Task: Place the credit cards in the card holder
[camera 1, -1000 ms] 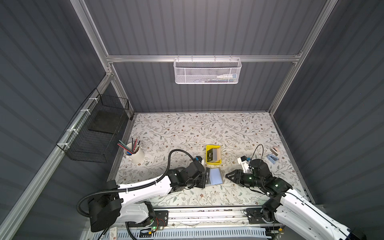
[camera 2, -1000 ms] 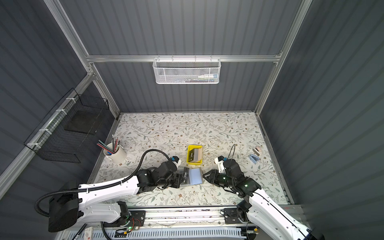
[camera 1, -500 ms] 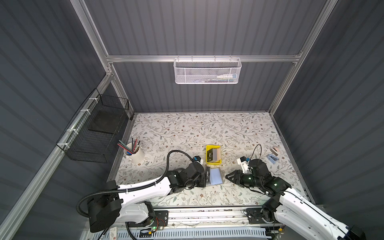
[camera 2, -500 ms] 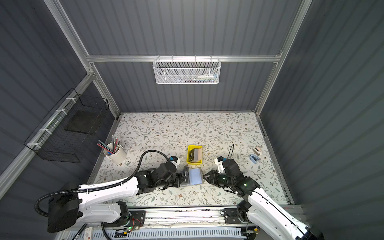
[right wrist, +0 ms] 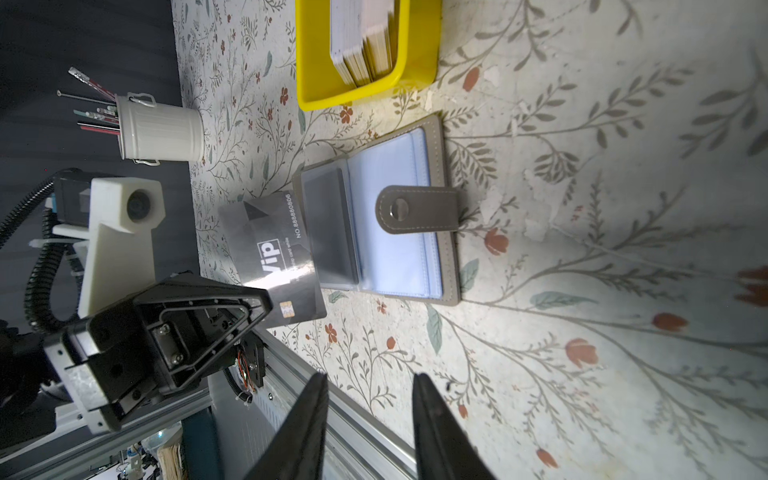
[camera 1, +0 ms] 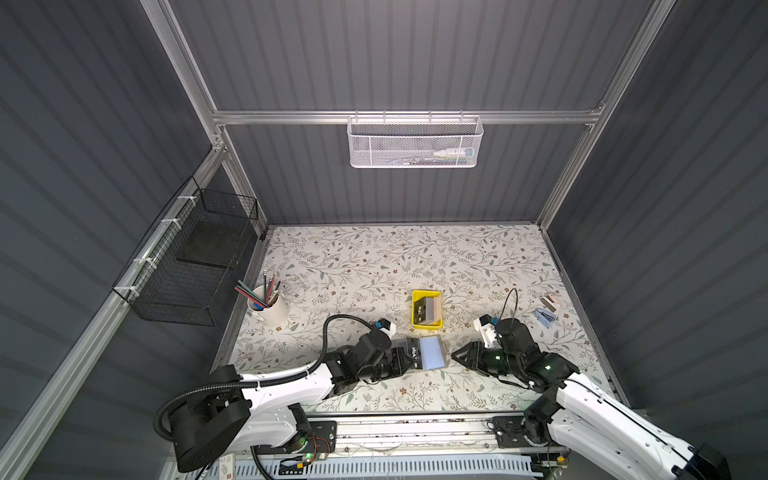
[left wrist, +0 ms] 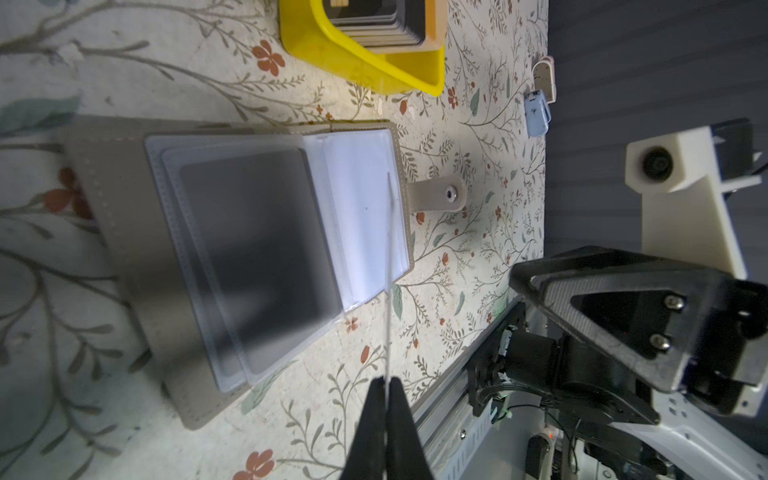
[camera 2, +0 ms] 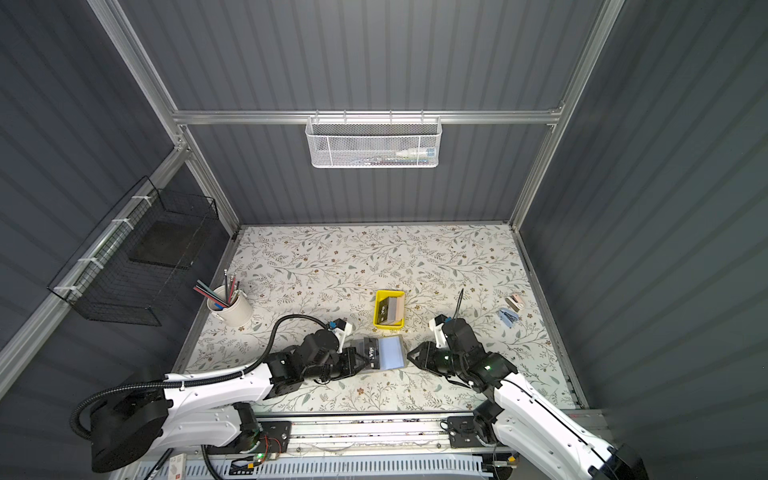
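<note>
On the floral counter [camera 1: 374, 266] the grey card holder [camera 1: 432, 353] lies open between both arms, its strap tab [left wrist: 438, 195] toward the right end effector [right wrist: 370, 375], which is released and empty. Beyond it, a yellow tray [camera 1: 427, 326] holds stacked credit cards [camera 1: 424, 311]. The left end effector [left wrist: 388, 380] is clenched on one black VIP credit card [right wrist: 270, 253], held edge-up, pointing at the holder's sleeves.

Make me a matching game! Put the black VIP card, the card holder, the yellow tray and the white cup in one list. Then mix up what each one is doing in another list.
Things:
1. black VIP card
2. card holder
3. yellow tray
4. white cup

States:
A. full of pencils
B. pinched in the shut left gripper
C. lying open, blue sleeves showing
D. carries a stack of cards

Pairs: 1-B, 2-C, 3-D, 4-A.
</note>
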You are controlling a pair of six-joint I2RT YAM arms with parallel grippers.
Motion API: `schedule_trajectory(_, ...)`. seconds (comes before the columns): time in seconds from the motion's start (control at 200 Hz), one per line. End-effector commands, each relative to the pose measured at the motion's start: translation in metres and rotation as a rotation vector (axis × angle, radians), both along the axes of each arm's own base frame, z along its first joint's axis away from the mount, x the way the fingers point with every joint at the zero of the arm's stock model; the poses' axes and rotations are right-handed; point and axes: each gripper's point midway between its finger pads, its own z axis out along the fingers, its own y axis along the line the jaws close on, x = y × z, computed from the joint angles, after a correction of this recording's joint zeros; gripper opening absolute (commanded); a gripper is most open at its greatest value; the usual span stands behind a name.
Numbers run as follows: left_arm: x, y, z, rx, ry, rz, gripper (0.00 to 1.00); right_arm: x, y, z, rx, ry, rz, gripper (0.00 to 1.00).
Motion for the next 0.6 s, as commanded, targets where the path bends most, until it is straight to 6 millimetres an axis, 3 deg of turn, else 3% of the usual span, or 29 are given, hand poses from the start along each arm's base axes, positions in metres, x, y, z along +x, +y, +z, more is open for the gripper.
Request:
schedule_trajectory(0.0, 0.0015, -0.003, 0.0149, -0.163, 0.104, 0.051, 0.04, -0.0022, 0.0059, 0.0011, 0.001, -0.015, 0.041, 0.37)
schedule_trajectory(0.39, 0.0027, 0.0049, 0.0142, -0.319, 0.379, 0.246, 0.06, -0.0012, 0.0123, 0.001, -0.027, -0.011, 0.061, 0.37)
schedule_trajectory(0.595, -0.0025, 0.0002, 0.0143, -0.368, 0.452, 0.239, 0.04, -0.0016, 0.0129, -0.0011, -0.03, -0.006, 0.063, 0.37)
